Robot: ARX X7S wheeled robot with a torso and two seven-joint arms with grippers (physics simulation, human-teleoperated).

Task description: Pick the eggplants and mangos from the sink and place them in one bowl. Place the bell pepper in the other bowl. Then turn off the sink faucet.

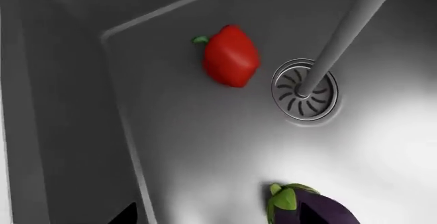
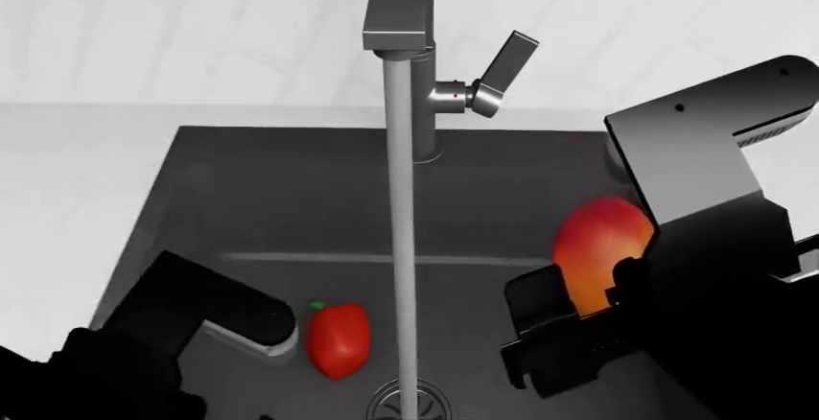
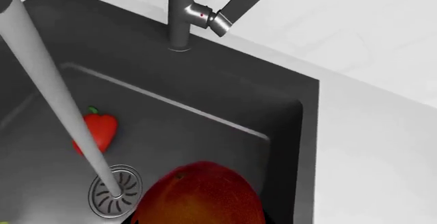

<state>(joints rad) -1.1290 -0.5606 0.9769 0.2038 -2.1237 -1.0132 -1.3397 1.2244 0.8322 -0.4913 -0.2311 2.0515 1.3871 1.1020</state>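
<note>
Right gripper [image 2: 601, 295] closed on mango [image 2: 599, 247] above sink [image 2: 230, 199], awaiting carry to a bowl; left gripper [image 2: 275, 329] over eggplant [image 1: 314, 206], finger spread indeterminable.

In the dark sink [image 2: 256, 199], water runs from the tap [image 2: 399, 17] to the drain [image 2: 409, 406], the red pepper [image 2: 338, 338] lies beside it, and the right end effector [image 2: 582, 329] grips the mango [image 2: 599, 247].
</note>
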